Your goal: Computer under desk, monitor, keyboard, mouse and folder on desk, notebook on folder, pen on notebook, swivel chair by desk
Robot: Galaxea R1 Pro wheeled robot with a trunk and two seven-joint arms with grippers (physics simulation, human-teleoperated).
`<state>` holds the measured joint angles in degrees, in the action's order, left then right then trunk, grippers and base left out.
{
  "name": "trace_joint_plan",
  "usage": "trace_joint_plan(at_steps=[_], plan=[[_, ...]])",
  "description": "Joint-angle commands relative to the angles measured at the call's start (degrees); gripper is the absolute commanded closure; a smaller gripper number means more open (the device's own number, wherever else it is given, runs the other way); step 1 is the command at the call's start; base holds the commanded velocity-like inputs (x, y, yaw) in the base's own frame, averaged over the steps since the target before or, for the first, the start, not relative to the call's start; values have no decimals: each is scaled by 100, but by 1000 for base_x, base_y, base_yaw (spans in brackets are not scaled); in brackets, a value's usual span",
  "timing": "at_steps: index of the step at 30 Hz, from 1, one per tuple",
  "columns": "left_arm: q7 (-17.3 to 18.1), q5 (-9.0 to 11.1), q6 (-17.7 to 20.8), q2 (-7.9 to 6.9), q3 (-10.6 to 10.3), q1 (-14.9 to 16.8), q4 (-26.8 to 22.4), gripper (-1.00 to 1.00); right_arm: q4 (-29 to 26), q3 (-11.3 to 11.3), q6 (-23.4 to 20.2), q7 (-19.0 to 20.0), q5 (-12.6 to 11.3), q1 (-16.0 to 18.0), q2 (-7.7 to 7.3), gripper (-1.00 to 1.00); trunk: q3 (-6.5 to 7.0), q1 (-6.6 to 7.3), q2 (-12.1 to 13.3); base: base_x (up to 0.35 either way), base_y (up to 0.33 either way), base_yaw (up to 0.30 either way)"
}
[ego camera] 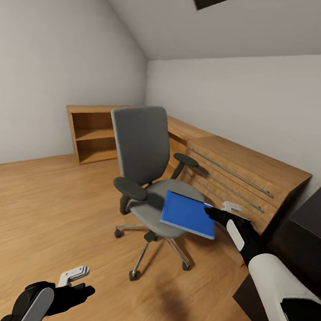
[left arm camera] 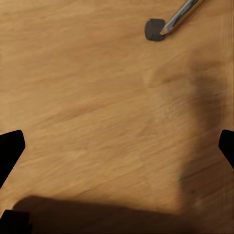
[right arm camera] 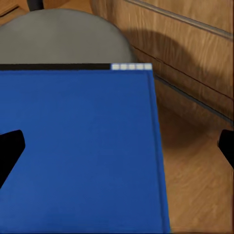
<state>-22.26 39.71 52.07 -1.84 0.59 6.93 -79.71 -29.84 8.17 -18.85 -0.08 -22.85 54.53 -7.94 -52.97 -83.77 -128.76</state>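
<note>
Right gripper (ego camera: 213, 212) is spread open over the flat bright blue rectangular folder (ego camera: 189, 214) on the grey upholstered swivel chair (ego camera: 148, 179).
Folder's near edge is cut off in the right wrist view; left gripper (ego camera: 82, 284) hangs spread, empty.

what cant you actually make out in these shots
- The black desk: cropped by the head view's right edge.
- The chair's base in the left wrist view: one castor and a chrome leg.
</note>
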Motion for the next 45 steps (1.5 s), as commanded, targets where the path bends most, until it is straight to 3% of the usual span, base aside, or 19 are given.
trace_joint_plan(at_steps=[1,14,22,31,35,38,40,43,45], plan=[[-50,58,14,-1,0,2,-7,-100,-5,27,-19,-1,-9,5,-5,-100,-6,1,-3,0,139,-277],[-58,47,14,-1,-12,2,-4,-100,-85,32,2,-1,-9,-27,3,-100,-6,1,-3,0,34,-266],[-81,22,6,7,-21,2,-9,-100,-1057,58,502,12,-15,-865,45,-100,-6,1,-3,0,0,-64],[-90,53,5,8,-20,2,-73,-100,-1138,58,1242,27,-35,-1196,125,-100,-6,1,-3,0,0,-1],[-69,54,-4,8,-19,2,-86,-100,-1138,42,1295,26,-42,-1232,134,-100,-60,-65,-123,0,0,0],[-61,55,-123,8,-16,2,-93,-100,-1143,20,1296,21,-299,-1250,131,-100,-113,-131,-243,0,0,0],[-60,55,-151,8,-15,2,-91,-100,-1145,14,1273,19,-837,-1253,117,-100,-149,-175,-323,0,0,0],[-59,55,-163,8,-15,2,-90,-100,-1137,11,1274,23,-1422,-1254,107,-100,-203,-241,-444,0,0,0],[-62,55,-167,8,-15,2,-89,-100,-1133,10,1282,25,-1997,-1257,85,-100,-239,-285,-524,0,0,0]])
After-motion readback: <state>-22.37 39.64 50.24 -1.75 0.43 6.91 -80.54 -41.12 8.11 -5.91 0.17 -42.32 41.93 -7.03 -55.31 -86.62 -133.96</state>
